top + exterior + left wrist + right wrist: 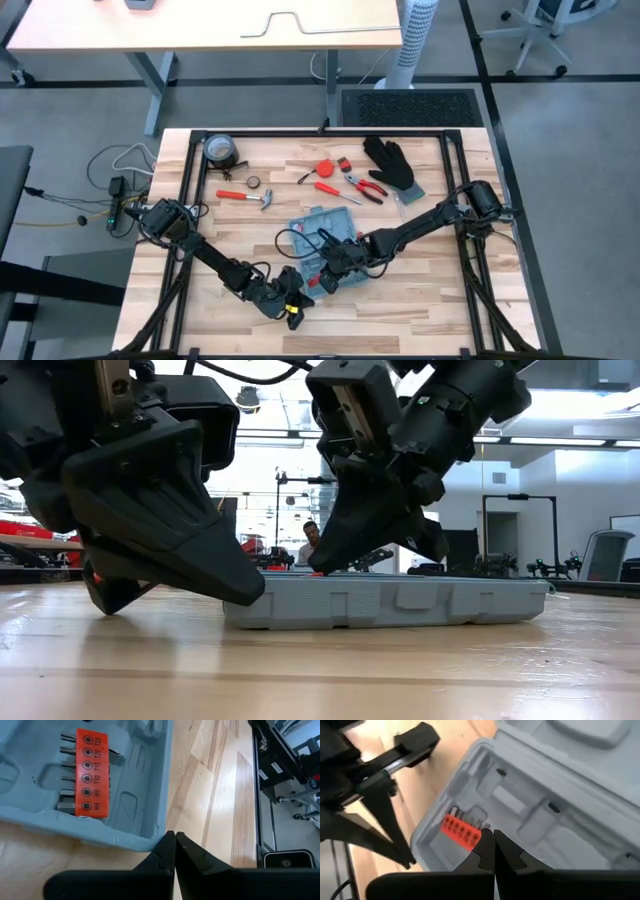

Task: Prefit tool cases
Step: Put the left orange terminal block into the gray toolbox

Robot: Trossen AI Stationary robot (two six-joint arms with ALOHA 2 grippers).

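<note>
The light-blue tool case (322, 225) lies open on the wooden table, flat on its underside (385, 603). An orange bit holder (86, 770) sits in one of its moulded slots. My left gripper (175, 836) is shut, with its tips just outside the case's near corner wall (150, 837). In the low view it is the big dark shape at the left (245, 592). My right gripper (492, 836) is also shut. It slants down into the case from above (322, 565), its tips beside one end of the bit holder (462, 832). My left gripper has its shut tips right beside the outer wall of the case's corner (156, 840), slanting down from the table's near side. I cannot tell whether they touch the wall. My right gripper has its shut tips at the end of the orange bit holder (477, 839), coming from above. Its own fingers hide whether they touch.
Beyond the case lie a hammer (250, 197), a roll of tape (222, 152), a red tape measure (325, 168), red-handled pliers (365, 188) and a black glove (388, 162). Black frame rails (185, 190) run along the table's sides. Bare wood lies near the front right (420, 300).
</note>
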